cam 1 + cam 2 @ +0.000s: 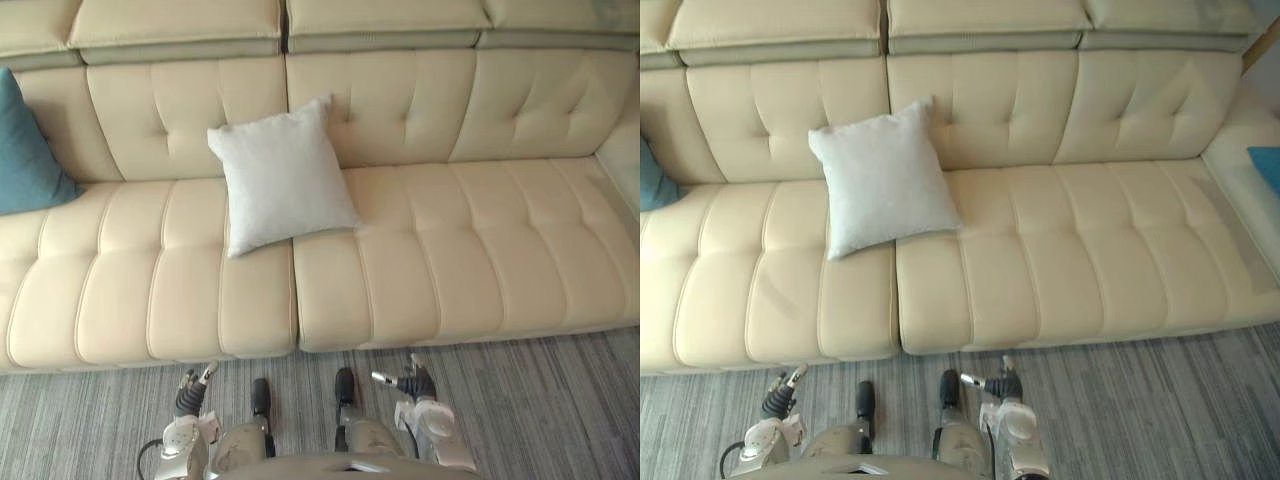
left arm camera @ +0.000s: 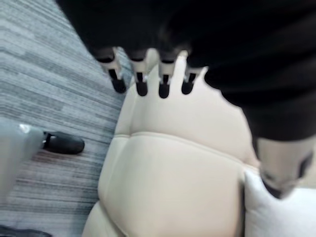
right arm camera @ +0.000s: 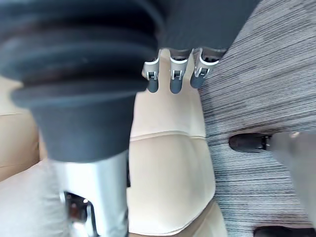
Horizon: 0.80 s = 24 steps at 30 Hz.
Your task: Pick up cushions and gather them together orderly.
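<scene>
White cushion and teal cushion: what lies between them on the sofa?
Only bare sofa lies between white cushion and teal cushion, per the left eye view.

Both arms hang low and tucked in close, the left hand point(image 1: 190, 395) on its own side and the right hand point(image 1: 412, 384) on the other, each pointing forward with the dark ribbed wrist cover behind it. In the left wrist view the fingers point(image 2: 140, 81) run out straight in a neat row with the thumb point(image 2: 281, 173) held well apart, and the hand is empty. It's the same in the right wrist view: fingers point(image 3: 170, 79) straight, side by side, holding nothing.
</scene>
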### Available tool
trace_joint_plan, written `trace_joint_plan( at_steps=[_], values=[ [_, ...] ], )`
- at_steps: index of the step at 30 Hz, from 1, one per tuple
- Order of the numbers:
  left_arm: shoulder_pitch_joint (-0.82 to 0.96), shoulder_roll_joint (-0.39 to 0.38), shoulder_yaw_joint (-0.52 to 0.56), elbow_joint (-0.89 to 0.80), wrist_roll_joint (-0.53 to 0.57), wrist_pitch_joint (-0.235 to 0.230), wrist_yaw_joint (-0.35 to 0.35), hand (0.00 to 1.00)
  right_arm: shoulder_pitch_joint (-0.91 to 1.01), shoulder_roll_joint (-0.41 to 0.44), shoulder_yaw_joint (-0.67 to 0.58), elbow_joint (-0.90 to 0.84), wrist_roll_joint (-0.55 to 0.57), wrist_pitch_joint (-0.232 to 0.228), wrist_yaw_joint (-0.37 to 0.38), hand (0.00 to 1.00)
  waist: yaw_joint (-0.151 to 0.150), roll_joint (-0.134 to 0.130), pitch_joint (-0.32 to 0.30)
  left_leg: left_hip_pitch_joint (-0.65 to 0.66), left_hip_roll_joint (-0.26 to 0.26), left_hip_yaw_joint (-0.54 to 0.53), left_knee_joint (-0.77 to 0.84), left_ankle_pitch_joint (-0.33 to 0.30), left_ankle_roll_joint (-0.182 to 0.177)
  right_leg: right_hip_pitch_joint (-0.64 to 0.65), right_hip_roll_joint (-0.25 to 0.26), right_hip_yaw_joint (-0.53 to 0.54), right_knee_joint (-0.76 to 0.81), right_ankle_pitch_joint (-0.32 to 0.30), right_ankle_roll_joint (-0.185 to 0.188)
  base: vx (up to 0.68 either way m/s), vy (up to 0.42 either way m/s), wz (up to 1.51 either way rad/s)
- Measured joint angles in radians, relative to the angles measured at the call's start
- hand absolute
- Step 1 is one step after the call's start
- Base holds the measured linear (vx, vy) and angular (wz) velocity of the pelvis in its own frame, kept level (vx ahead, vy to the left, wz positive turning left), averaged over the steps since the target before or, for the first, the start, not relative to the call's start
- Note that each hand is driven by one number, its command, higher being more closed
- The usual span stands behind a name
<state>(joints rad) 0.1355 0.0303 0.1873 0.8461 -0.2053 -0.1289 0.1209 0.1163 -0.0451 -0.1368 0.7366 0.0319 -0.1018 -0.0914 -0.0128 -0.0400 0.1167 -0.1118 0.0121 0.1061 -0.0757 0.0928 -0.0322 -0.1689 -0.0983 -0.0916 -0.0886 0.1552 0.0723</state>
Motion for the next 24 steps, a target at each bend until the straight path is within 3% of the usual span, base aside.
trace_joint_plan(
  at_steps=[7,12,14,15,16,17,18,19,20,21,22,24],
  values=[
    [0.014,0.007,0.001,0.077,0.09,0.011,-0.001,0.0,0.025,0.004,-0.044,0.074,0.004,0.002,0.0,0.0,-0.005,-0.005,-0.024,0.06,0.0,0.026,0.003,-0.03,-0.002,0.043,0.003,0.027,0.0,-0.015,0.005,0.05,0.005,-0.12],
    [0.009,0.01,0.001,0.079,0.091,0.012,-0.001,0.0,-0.018,0.0,-0.045,0.111,0.01,0.006,-0.003,0.0,-0.009,-0.007,-0.022,0.044,0.005,0.099,0.049,-0.063,-0.007,-0.021,0.004,0.079,0.077,-0.033,0.003,0.03,0.012,-0.43],
    [-0.005,0.01,0.007,0.075,0.091,0.013,-0.002,0.0,-0.019,0.003,-0.043,0.112,0.01,0.016,-0.003,0.0,-0.017,-0.012,-0.02,0.019,0.007,0.126,0.104,-0.072,0.014,-0.054,-0.001,0.083,0.134,-0.027,0.014,0.02,0.023,-0.25],
    [-0.008,0.009,0.012,0.065,0.091,0.013,-0.001,0.0,-0.028,0.005,-0.038,0.114,0.01,0.019,-0.004,0.0,-0.003,-0.009,-0.022,-0.002,0.031,0.151,0.11,-0.07,0.031,-0.051,0.005,0.101,0.106,-0.009,0.04,-0.01,0.006,-0.35],
    [-0.011,0.007,0.015,0.061,0.091,0.012,-0.001,0.0,-0.041,0.004,-0.037,0.114,0.01,0.019,-0.004,0.0,0.001,0.002,-0.019,-0.009,0.044,0.153,0.112,-0.073,0.03,-0.072,0.013,0.094,0.17,-0.049,0.033,-0.03,-0.004,-0.26],
    [-0.022,0.009,0.017,0.057,0.09,0.014,-0.001,0.0,-0.06,0.011,-0.035,0.114,0.009,0.02,-0.004,0.0,-0.007,0.007,-0.01,-0.007,0.056,0.144,0.123,-0.066,0.022,-0.134,0.002,0.03,0.45,-0.207,-0.019,0.0,-0.091,0.1],
    [-0.017,0.014,0.019,0.047,0.09,0.015,-0.001,0.0,-0.048,0.027,-0.034,0.115,0.008,0.021,-0.004,0.0,0.001,0.007,-0.003,0.009,0.062,0.136,0.128,-0.062,0.017,-0.106,-0.026,0.006,0.631,-0.31,0.018,0.01,-0.079,0.2],
    [-0.012,0.016,0.02,0.045,0.09,0.015,0.002,0.0,-0.045,0.034,-0.033,0.115,0.006,0.021,-0.004,0.0,0.008,-0.003,-0.006,0.012,0.062,0.139,0.135,-0.062,0.016,-0.08,-0.035,0.007,0.635,-0.327,0.025,0.01,-0.209,0.11],
    [-0.006,0.022,0.028,0.039,0.089,0.015,0.004,0.0,-0.047,0.048,-0.026,0.116,0.0,0.021,-0.004,0.0,0.021,-0.029,-0.016,-0.005,0.061,0.14,0.167,-0.064,0.012,-0.029,-0.035,0.03,0.555,-0.363,0.039,-0.06,-0.217,-0.09],
    [-0.014,0.025,0.029,0.039,0.089,0.015,0.005,0.0,-0.078,0.044,-0.023,0.114,0.0,0.02,-0.005,0.0,0.029,-0.041,-0.02,-0.034,0.071,0.138,0.193,-0.07,-0.006,0.001,-0.016,0.028,0.457,-0.373,0.03,-0.09,-0.241,-0.16],
    [-0.018,0.019,0.027,0.04,0.089,0.015,0.005,0.0,-0.093,0.037,-0.023,0.114,0.0,0.019,-0.005,0.0,0.035,-0.029,-0.013,-0.047,0.082,0.136,0.201,-0.072,-0.013,0.018,-0.001,0.027,0.411,-0.364,0.002,-0.11,-0.133,-0.12],
    [-0.034,-0.024,0.011,0.048,0.089,0.02,0.003,0.0,-0.124,0.006,-0.026,0.114,0.0,0.019,-0.008,0.0,0.039,0.039,0.023,-0.067,0.137,0.094,0.204,-0.052,-0.045,0.087,0.064,-0.005,0.251,-0.255,-0.026,-0.19,-0.067,0.07]
  ],
)
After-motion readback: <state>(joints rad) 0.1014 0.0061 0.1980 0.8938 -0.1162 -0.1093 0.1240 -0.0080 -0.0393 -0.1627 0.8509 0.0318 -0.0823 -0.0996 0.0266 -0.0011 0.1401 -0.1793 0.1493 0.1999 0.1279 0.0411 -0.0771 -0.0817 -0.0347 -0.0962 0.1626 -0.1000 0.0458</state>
